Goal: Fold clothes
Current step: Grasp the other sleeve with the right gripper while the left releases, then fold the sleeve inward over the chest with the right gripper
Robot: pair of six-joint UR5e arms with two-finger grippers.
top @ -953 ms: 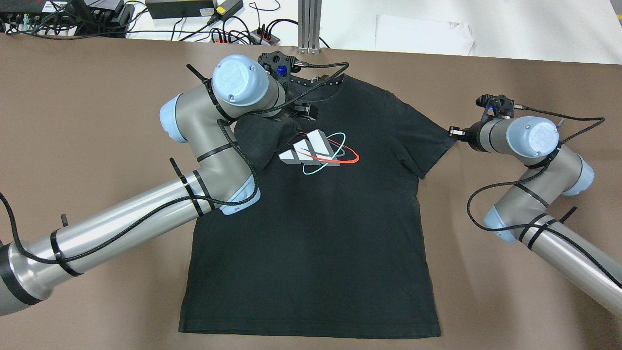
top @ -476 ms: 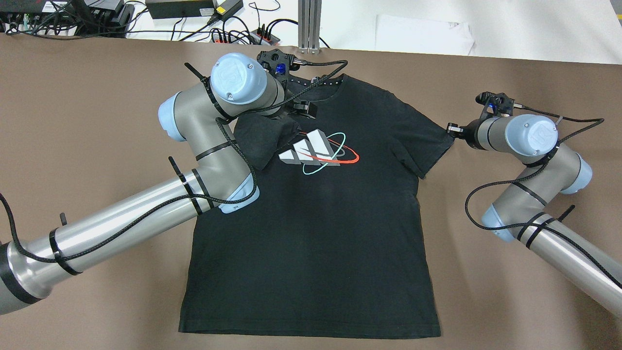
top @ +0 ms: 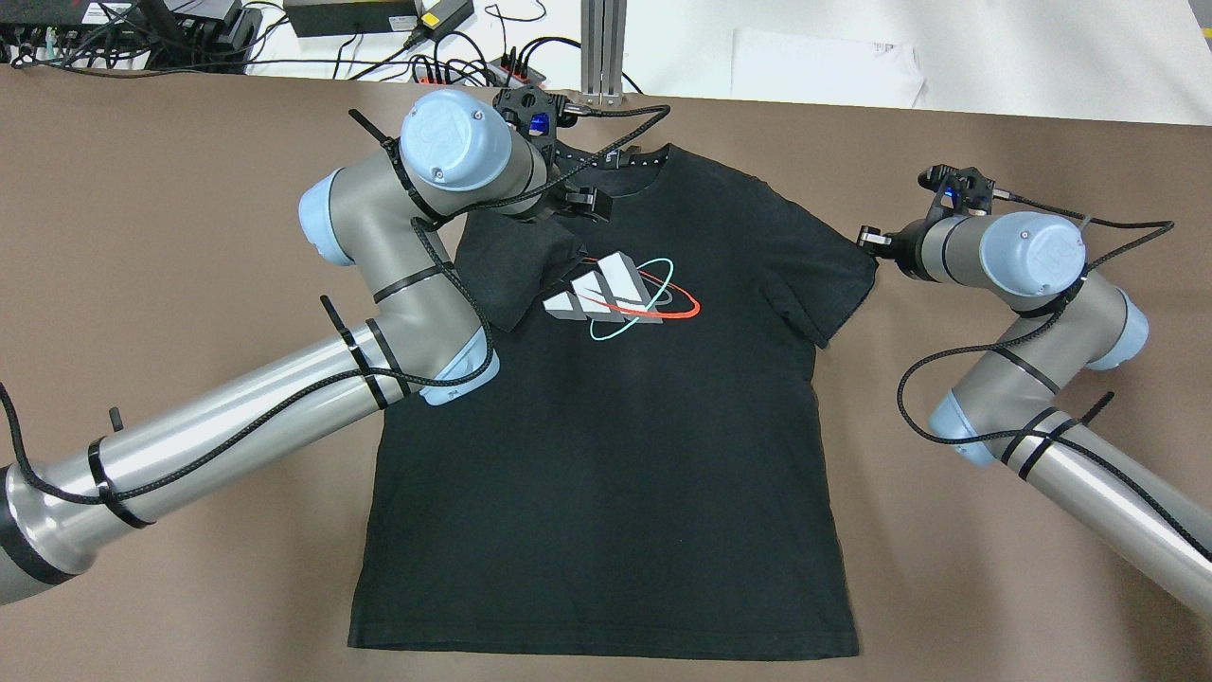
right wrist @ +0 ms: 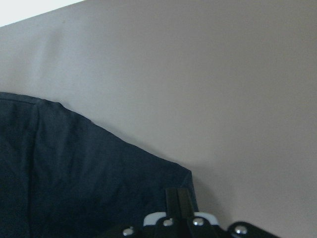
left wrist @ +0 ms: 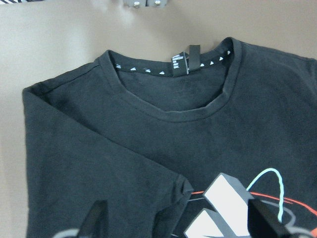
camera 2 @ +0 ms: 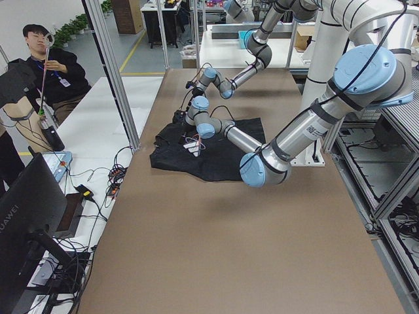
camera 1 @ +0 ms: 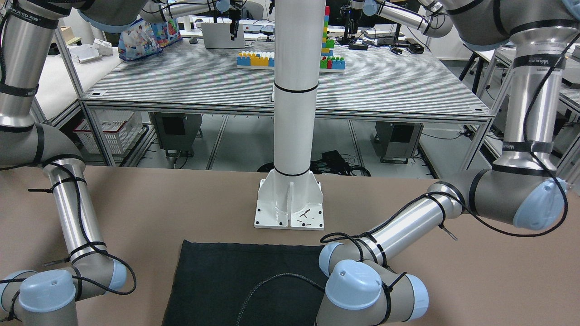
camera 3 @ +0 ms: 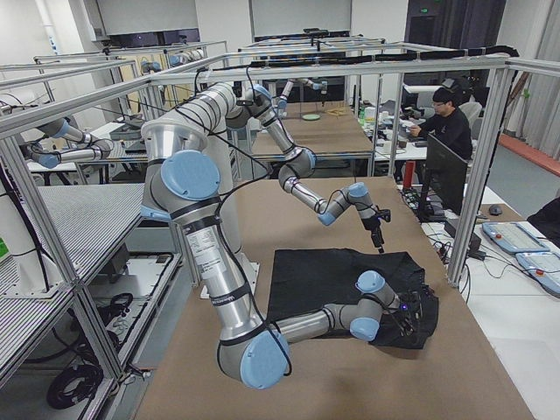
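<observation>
The clothes are one black T-shirt (top: pixel 615 455) lying flat on the brown table, with a white, red and teal logo (top: pixel 615 289) on its chest. Its left sleeve (top: pixel 511 270) is folded in over the chest. My left gripper (top: pixel 579 203) hovers open well above that fold, near the collar (left wrist: pixel 173 106); in the wrist view its fingers (left wrist: pixel 96 220) stand wide apart with nothing between them. My right gripper (top: pixel 866 242) is shut on the outer corner of the right sleeve (right wrist: pixel 74 173), and its closed tips (right wrist: pixel 178 203) meet at the sleeve's hem.
A white pillar base (camera 1: pixel 289 203) is bolted to the table just behind the shirt's bottom hem. Cables and power bricks (top: pixel 379 19) and a white sheet (top: pixel 824 66) lie past the far edge. A person (camera 2: pixel 46 65) sits beyond that edge.
The left gripper has drawn back from the folded sleeve toward the collar. The right gripper has shifted inward and toward the far edge, taking the sleeve corner with it.
</observation>
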